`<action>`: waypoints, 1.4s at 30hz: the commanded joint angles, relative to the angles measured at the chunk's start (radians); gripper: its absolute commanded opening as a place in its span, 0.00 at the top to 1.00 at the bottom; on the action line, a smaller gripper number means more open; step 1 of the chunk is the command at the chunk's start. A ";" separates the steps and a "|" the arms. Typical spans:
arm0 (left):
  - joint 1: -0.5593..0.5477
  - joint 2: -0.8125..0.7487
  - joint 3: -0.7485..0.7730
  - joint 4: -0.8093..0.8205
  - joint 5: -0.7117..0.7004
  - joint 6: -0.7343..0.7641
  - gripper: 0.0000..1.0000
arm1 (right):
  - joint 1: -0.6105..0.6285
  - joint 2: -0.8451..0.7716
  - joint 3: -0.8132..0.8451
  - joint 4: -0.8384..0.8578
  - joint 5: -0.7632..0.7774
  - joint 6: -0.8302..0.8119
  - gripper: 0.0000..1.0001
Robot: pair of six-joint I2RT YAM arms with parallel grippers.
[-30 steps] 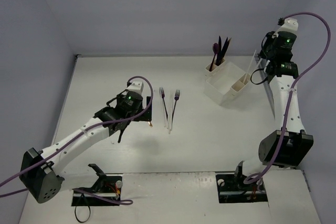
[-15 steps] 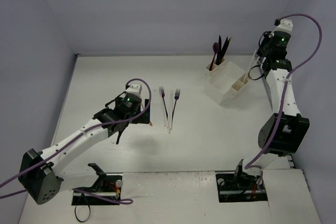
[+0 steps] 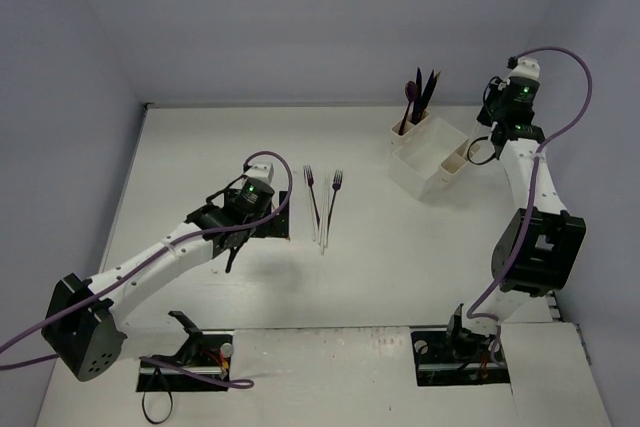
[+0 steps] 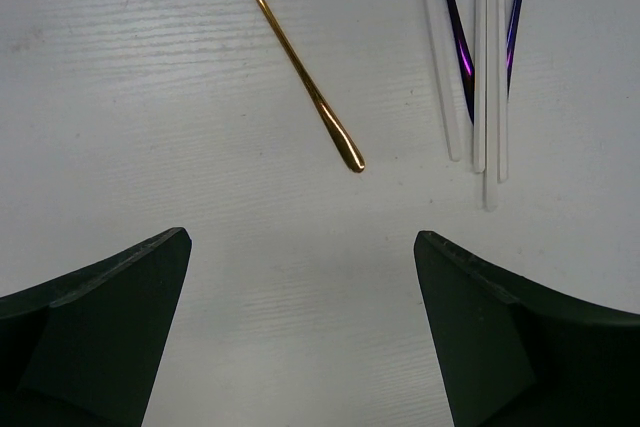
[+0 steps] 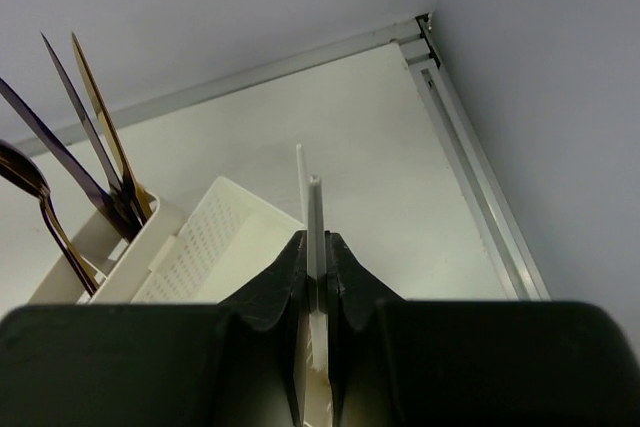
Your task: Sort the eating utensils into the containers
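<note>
Pinching a white plastic utensil (image 5: 316, 197), your right gripper (image 5: 316, 247) hangs just beside the organizer (image 5: 215, 235); your left gripper (image 4: 300, 239), spread wide, empty, hovers well apart from it.

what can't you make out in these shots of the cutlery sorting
Left wrist view: the gold utensil has its head cut off by the top edge, so its type is unclear.
Right wrist view: the white utensil held in the right pincer has its working end hidden between the fingers.
Top view: the dark utensils in the rear cup are too small to tell apart.
</note>
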 commanded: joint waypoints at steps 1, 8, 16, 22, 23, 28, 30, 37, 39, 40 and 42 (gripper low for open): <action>0.009 0.009 0.056 0.026 0.013 -0.044 0.07 | 0.007 -0.024 -0.004 0.080 -0.026 -0.021 0.82; 0.010 0.055 0.092 0.026 0.035 -0.096 0.07 | 0.008 -0.092 0.048 0.043 -0.039 -0.014 0.30; 0.009 0.209 0.194 0.006 0.045 -0.167 0.07 | 0.008 -0.288 0.041 -0.053 0.008 0.077 0.00; 0.009 0.369 0.302 -0.009 0.039 -0.221 0.10 | 0.013 -0.510 -0.126 -0.068 0.022 0.188 0.00; 0.008 0.395 0.322 -0.010 0.039 -0.225 0.12 | 0.023 -0.543 -0.156 -0.070 0.033 0.193 0.00; 0.008 0.525 0.416 -0.008 0.046 -0.222 0.20 | 0.103 -0.675 -0.265 -0.086 0.103 0.192 0.00; 0.008 0.560 0.444 -0.010 0.043 -0.223 0.23 | 0.130 -0.710 -0.298 -0.111 0.098 0.200 0.00; 0.008 0.642 0.495 -0.019 0.021 -0.243 0.40 | 0.182 -0.792 -0.383 -0.172 0.067 0.231 0.00; 0.007 0.664 0.507 -0.018 0.026 -0.248 0.45 | 0.189 -0.813 -0.394 -0.199 0.067 0.228 0.00; 0.007 0.671 0.510 -0.017 0.027 -0.250 0.48 | 0.204 -0.821 -0.397 -0.209 0.067 0.225 0.00; 0.008 0.685 0.516 -0.017 0.027 -0.254 0.51 | 0.219 -0.832 -0.397 -0.226 0.069 0.219 0.00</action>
